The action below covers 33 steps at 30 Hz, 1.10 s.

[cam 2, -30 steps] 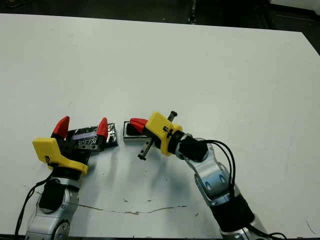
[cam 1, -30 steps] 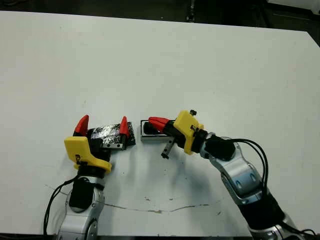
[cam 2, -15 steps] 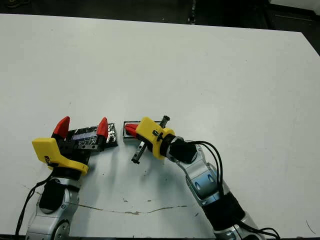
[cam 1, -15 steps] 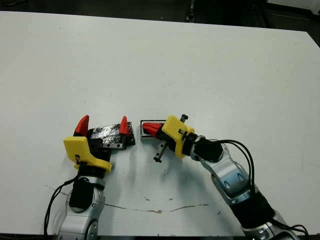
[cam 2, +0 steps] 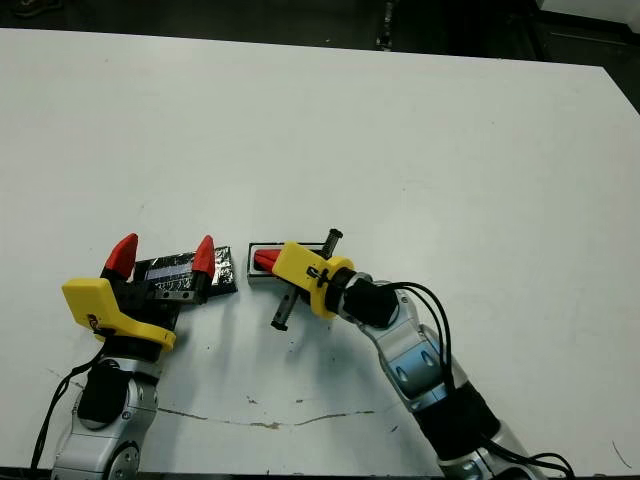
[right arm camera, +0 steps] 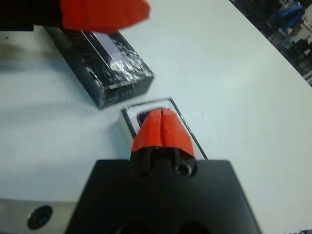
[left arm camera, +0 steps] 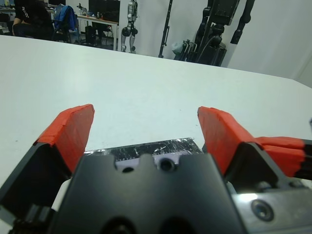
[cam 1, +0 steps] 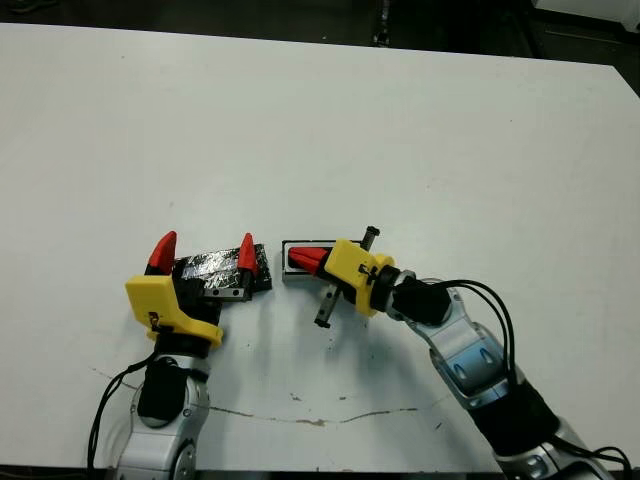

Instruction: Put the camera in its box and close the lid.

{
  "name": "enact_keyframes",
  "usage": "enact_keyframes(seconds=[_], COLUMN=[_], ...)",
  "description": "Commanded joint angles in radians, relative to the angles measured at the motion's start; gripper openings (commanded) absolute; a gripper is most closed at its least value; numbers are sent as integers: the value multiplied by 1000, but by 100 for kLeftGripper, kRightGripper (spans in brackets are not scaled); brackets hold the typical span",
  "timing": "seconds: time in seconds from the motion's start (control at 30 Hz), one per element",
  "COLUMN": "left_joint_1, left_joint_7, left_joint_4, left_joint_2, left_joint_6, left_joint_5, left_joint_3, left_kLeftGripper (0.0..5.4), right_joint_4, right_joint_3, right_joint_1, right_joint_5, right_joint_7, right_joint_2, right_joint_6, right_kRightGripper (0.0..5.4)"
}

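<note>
- While the right gripper (cam 1: 305, 260), its two red-tipped fingers pressed together with nothing visibly between them, rests over the left end of the small shallow oblong box with the thick white rim (cam 1: 300, 244), the step in hand looks like seating the camera down into that tray
- Little of the small flat black camera can be made out: only a dark patch shows inside the white rim in the right wrist view (right arm camera: 144, 117), so whether it lies fully flat cannot be told
- To do this well, the closed fingertips should press straight down and gently, so that the light box does not skid or tip on the smooth top
- Left gripper (cam 1: 204, 255) is spread wide, its red tips standing on either side of the flat black rectangular lid with silvery speckles (cam 1: 213, 265), apparently not gripping it
- That lid lies just left of the box, apart from it by a narrow gap, its near end under the gripper's body
- Judged from this layout, the lid step is not yet done; the right arm would need to clear the box before the cover comes across
- Underneath is a plain white table (cam 1: 420, 140), bare across its far and right parts, with a thin dark scuff line near the robot's edge (cam 1: 300, 418)
- Beyond the table, the left wrist view shows dark stands and equipment (left arm camera: 214, 29) against a pale wall, and a seated person at the far left (left arm camera: 29, 17)
</note>
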Motion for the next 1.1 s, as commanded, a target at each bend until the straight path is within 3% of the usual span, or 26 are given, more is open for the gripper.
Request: enact_keyframes(seconds=[0.03,0.17,0.5,0.6,0.73,0.87,1.1], left_joint_1=[16,16,12,7,-13,-49,-151], left_joint_7=[5,1,-22,-42,-79,-170,-454], left_joint_4=[10,8,-7,-11,-27,-35,-41], left_joint_2=[1,6,43,71,118,213,544], left_joint_6=[-3,-6,-18,-35,-29,-17,78], left_joint_5=[12,14,18,30,19,-18,-77], left_joint_3=[1,2,17,26,54,108,218], left_kLeftGripper=[540,540,540,540,540,540,540], right_joint_4=[-96,-227,-416,-412,-380,-344,-249], right_joint_3=[-79,-199,-451,-532,-629,-676,-709], right_joint_1=[67,117,243,266,279,326,376], right_joint_5=[89,235,500,630,751,773,751], right_joint_7=[27,33,-10,-62,-203,-251,-241], right_joint_2=[-33,-39,-79,-72,-39,-20,3], right_joint_6=[79,125,217,324,450,418,307], right_kRightGripper=[1,1,1,1,1,1,1])
